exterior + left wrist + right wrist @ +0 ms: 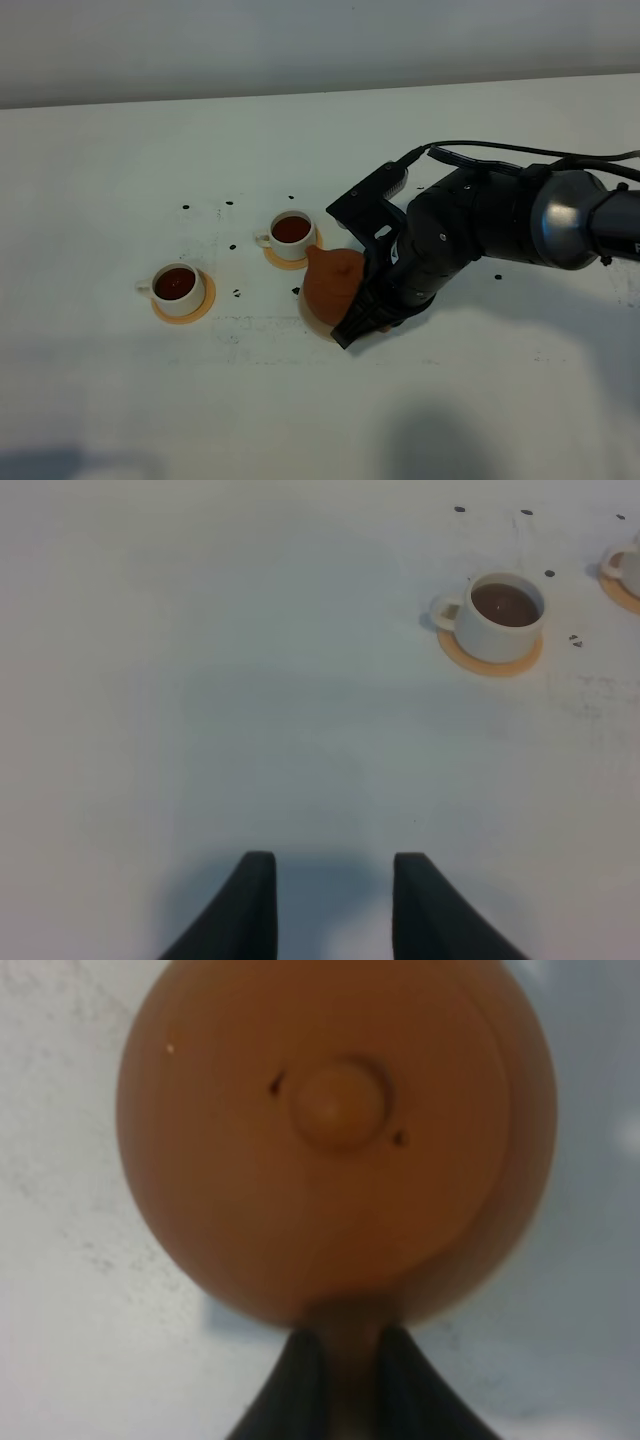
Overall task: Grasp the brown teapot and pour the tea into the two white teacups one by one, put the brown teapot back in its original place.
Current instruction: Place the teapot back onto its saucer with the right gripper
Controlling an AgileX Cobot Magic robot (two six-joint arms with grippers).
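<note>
The brown teapot (333,283) is right of the two white teacups, with its spout toward the nearer cup. My right gripper (362,322) is shut on its loop handle; in the right wrist view the fingers (300,1385) pinch the handle below the lidded teapot (335,1130). A pale rim under the teapot (312,326) may be the beige disc, which is mostly hidden. I cannot tell whether the teapot rests on it. Both teacups (180,284) (291,231) hold dark tea. My left gripper (335,905) is open and empty over bare table, far from the nearest cup (500,615).
Each cup stands on a small orange coaster (186,312) (283,260). Dark specks (236,294) lie scattered on the white table (120,170) around the cups. The right arm (500,220) reaches in from the right edge.
</note>
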